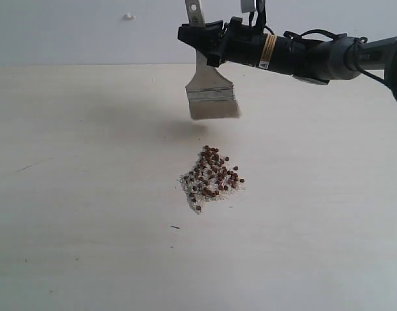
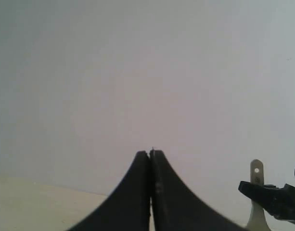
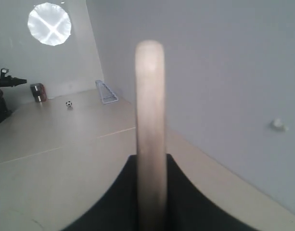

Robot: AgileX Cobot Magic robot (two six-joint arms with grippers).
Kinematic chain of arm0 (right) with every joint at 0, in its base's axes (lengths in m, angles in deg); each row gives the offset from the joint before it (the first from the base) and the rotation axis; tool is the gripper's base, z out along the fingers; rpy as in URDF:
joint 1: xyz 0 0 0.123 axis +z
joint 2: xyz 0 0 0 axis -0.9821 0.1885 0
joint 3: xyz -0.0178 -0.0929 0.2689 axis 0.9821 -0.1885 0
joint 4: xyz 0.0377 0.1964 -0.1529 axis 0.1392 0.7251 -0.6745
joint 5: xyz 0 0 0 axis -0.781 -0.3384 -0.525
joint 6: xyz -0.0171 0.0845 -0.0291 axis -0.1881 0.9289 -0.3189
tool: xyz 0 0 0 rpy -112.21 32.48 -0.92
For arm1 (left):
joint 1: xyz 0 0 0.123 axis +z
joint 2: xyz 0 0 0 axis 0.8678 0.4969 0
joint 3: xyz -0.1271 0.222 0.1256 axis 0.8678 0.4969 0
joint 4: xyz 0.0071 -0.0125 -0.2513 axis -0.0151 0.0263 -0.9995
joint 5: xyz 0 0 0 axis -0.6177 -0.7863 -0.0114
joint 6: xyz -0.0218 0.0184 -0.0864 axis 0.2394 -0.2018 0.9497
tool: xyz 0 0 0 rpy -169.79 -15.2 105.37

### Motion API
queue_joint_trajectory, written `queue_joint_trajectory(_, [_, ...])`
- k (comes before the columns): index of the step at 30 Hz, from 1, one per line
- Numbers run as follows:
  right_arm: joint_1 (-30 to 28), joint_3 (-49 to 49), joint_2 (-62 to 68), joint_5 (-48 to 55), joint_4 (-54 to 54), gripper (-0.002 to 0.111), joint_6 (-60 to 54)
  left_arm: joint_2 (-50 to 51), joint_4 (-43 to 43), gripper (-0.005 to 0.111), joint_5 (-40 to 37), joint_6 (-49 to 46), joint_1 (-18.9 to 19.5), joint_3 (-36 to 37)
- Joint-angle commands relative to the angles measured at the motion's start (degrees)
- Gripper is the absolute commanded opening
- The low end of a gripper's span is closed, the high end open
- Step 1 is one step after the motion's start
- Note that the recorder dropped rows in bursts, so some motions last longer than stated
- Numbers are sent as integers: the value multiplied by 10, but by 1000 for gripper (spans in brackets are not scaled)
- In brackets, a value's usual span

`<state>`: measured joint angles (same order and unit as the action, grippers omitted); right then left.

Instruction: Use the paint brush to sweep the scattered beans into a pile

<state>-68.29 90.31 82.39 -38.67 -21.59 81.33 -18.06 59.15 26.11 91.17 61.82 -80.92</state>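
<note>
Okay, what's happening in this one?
The right claw grips the paint brush by its handle, holding it bristles-down in the air beyond the pile, clear of the table. The beans sit gathered in one cluster with whitish crumbs. The left claw is shut, empty, and away from the work.

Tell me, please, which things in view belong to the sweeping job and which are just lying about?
Job: paint brush, gripped by the right hand; beans, lying in a pile on the table.
Lying about: small ball, reddish box and pale slanted object, far off; left hand, shut and empty.
</note>
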Motion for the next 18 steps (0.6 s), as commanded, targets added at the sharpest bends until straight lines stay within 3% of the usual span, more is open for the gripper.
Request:
queue_joint_trajectory(1, [5, 15, 17, -9, -34, 0, 39, -3, 2, 0, -2, -2, 0, 3])
queue_joint_trajectory(18, [5, 15, 18, -9, -186, 0, 213, -3, 2, 0, -2, -2, 0, 3])
